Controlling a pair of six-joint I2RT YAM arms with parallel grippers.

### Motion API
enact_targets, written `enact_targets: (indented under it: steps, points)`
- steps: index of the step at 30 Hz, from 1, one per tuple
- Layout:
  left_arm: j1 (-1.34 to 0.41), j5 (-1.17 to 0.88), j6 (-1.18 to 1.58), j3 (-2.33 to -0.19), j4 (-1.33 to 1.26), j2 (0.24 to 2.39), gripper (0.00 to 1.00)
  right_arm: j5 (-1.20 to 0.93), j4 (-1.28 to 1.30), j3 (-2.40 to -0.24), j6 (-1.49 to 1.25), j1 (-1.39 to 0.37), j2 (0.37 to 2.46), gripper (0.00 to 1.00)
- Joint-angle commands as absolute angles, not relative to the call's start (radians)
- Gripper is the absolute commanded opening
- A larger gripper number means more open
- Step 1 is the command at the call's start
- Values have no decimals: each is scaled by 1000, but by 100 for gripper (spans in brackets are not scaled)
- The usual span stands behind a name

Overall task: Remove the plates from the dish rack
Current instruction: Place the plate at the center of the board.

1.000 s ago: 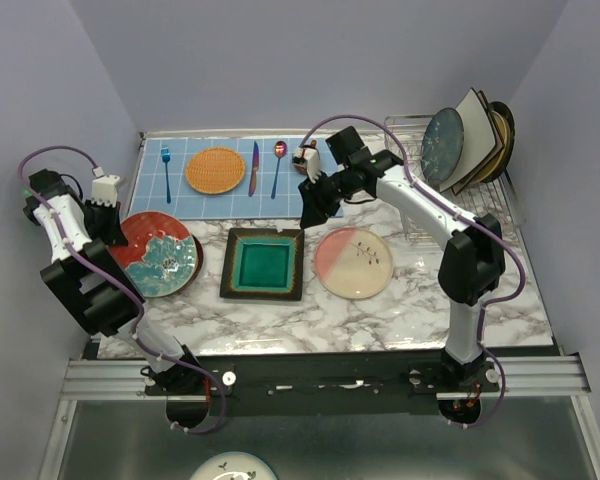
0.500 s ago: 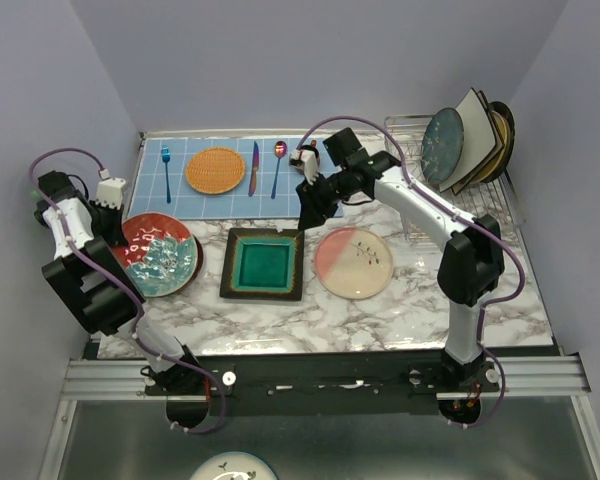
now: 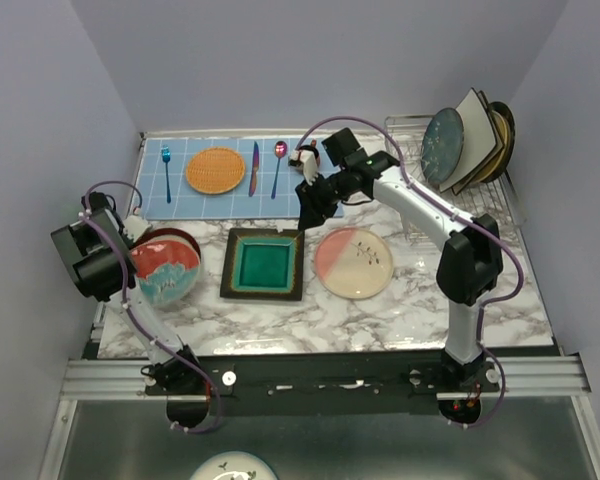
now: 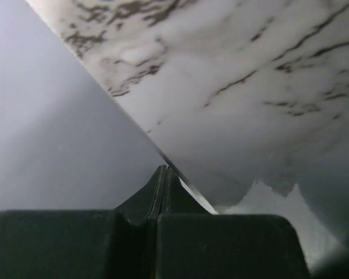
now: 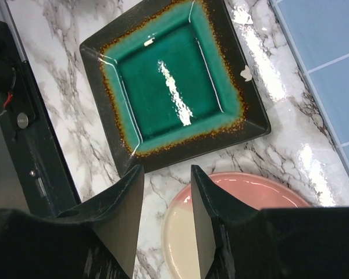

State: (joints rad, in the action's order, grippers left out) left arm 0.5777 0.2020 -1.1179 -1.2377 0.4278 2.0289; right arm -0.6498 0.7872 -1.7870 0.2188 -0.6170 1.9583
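Three plates lie flat on the marble: a red and teal round one (image 3: 168, 272) at the left, a square teal one (image 3: 265, 263) (image 5: 174, 81) in the middle, and a pink and cream round one (image 3: 353, 262) (image 5: 244, 197) to its right. The dish rack (image 3: 412, 128) at the back right holds a dark grey-blue round plate (image 3: 442, 145), a cream square plate (image 3: 475, 130) and darker ones behind. My right gripper (image 3: 315, 208) (image 5: 167, 171) hangs open and empty over the gap between the square and pink plates. My left gripper (image 4: 163, 177) is shut on nothing, by the table's left edge.
A blue placemat (image 3: 180, 195) at the back left carries an orange woven mat (image 3: 219, 169), a fork (image 3: 166, 170), a knife (image 3: 254, 168) and a spoon (image 3: 278, 165). Walls close in on the left, back and right. The left arm (image 3: 92, 258) is folded beside the red and teal plate.
The left arm has swung back and folded down toward the near left, partly covering the red and teal plate. The right arm has hardly moved.
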Motion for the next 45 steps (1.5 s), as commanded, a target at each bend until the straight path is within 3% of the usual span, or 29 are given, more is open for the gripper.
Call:
enact_targets:
  steps: [1,7,12,15,19,20,23,24,26,30,32,33,34,35,36,40,45]
  points:
    - [612,355,-1212,-1193,350,2020,0,-624,807,-1816,239,-630,1986,46]
    - [612,334,-1190,-1201,393,1980,0,-629,787,-1789,239,-630,1997,46]
    - [617,200,-1076,-1353,581,1945,0,-624,801,-1818,247,-632,2016,45]
    - [620,91,-985,-1466,697,1925,0,-543,784,-1821,235,-630,1987,47]
    - [620,-56,-891,-1534,758,1858,0,-260,729,-1804,230,-630,1953,49]
    - [620,-95,-867,-1569,765,1847,0,-203,715,-1815,233,-630,1950,56]
    - [604,-225,-783,-1678,833,1827,12,-19,692,-1848,244,-630,1944,61]
    - [597,-257,-761,-1706,871,1827,27,33,680,-1856,245,-630,1944,61]
    - [575,-342,-694,-1773,902,1827,30,136,638,-1859,248,-621,1937,62]
    - [490,-391,-598,-1776,870,1767,52,328,574,-1839,288,-598,1921,65]
    - [466,-411,-540,-1752,835,1734,60,423,548,-1832,301,-574,1905,75]
    - [454,-437,-525,-1746,810,1706,69,437,549,-1832,307,-563,1898,78]
    - [434,-454,-500,-1741,799,1694,76,461,552,-1830,307,-552,1891,92]
    - [425,-466,-448,-1727,783,1683,92,477,543,-1822,304,-532,1870,100]
    - [416,-500,-425,-1720,753,1660,99,483,537,-1812,301,-520,1855,100]
    - [384,-554,-255,-1596,545,1568,99,477,476,-1708,262,-471,1763,100]
    - [370,-597,-45,-1153,40,1341,99,466,284,-1435,242,-442,1605,100]
